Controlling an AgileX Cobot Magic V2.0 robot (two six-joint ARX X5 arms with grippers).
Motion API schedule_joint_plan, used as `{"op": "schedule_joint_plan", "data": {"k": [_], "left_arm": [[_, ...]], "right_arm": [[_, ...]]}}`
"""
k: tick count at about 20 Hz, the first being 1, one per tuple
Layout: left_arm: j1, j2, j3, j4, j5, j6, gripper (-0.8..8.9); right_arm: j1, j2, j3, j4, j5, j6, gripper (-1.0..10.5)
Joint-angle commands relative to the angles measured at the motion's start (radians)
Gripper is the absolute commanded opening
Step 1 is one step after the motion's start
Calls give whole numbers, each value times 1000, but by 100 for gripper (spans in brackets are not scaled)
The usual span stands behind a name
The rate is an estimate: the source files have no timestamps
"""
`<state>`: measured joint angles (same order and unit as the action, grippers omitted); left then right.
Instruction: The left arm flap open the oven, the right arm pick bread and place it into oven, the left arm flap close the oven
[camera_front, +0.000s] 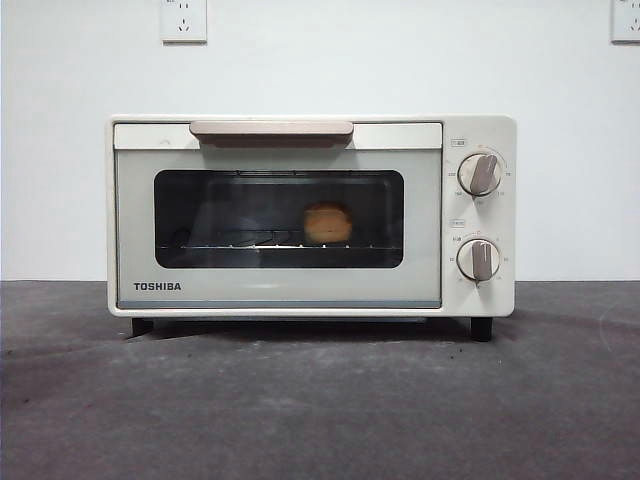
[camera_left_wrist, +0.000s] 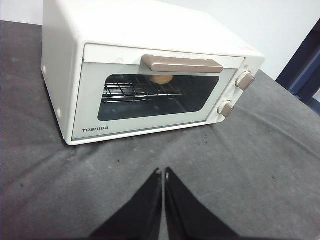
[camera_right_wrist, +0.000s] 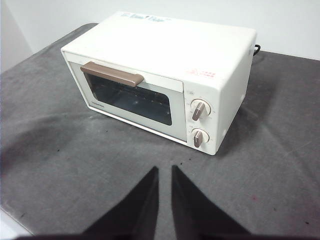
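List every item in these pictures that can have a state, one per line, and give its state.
oven: door shut, standing on the table.
bread: inside the oven, on the wire rack, seen through the glass.
left gripper: shut, holding nothing, clear of the oven.
right gripper: slightly open, holding nothing, clear of the oven.

Oven shut, bread inside.
The cream-white oven (camera_front: 311, 215) stands upright on its black feet, its dark glass door closed under the beige handle. The small golden bread (camera_front: 327, 223) sits on the oven's wire rack, right of the window's centre.
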<state>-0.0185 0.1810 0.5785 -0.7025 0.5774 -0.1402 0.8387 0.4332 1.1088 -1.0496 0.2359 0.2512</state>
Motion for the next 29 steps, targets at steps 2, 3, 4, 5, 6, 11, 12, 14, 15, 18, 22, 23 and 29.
{"op": "schedule_joint_plan", "data": {"k": [2,3,4,5,6,11,12,14,15,18,22,23,29], "left_arm": [[-2,1,12,15,-2,16,16],[-2,1,12,15,-2,16,16],[-2,1,12,15,-2,16,16],[-2,1,12,15,-2,16,16],[-2,1,12,15,-2,16,16],[-2,0,11,20,-2,17,16],[-2,-1,8,21,-2,16,16],[-2,-1,8,19,-2,16,16],[-2,-1,7,21,-2,16,16],[-2,0,-2,50,-5,21,16],[-2,-4,-64,216,-5,20,16],[-2,-8,-90,265,-5,24,16],[-1,-77,-342,578,-140,64,16]], "right_arm": [[10,2,18,21,1,-4,19],[10,2,18,21,2,-4,19],[10,2,18,21,1,-4,19],[10,2,18,21,1,-4,19],[10,2,18,21,1,-4,19],[10,2,18,21,1,-4,18],[10,2,18,21,1,-4,18],[10,2,18,21,1,-4,18],[10,2,18,21,1,-4,19],[10,2,18,21,1,-4,19],[10,2,18,21,1,-4,19],[10,2,18,21,1,-4,19],[10,2,18,21,1,-4,19]]}}
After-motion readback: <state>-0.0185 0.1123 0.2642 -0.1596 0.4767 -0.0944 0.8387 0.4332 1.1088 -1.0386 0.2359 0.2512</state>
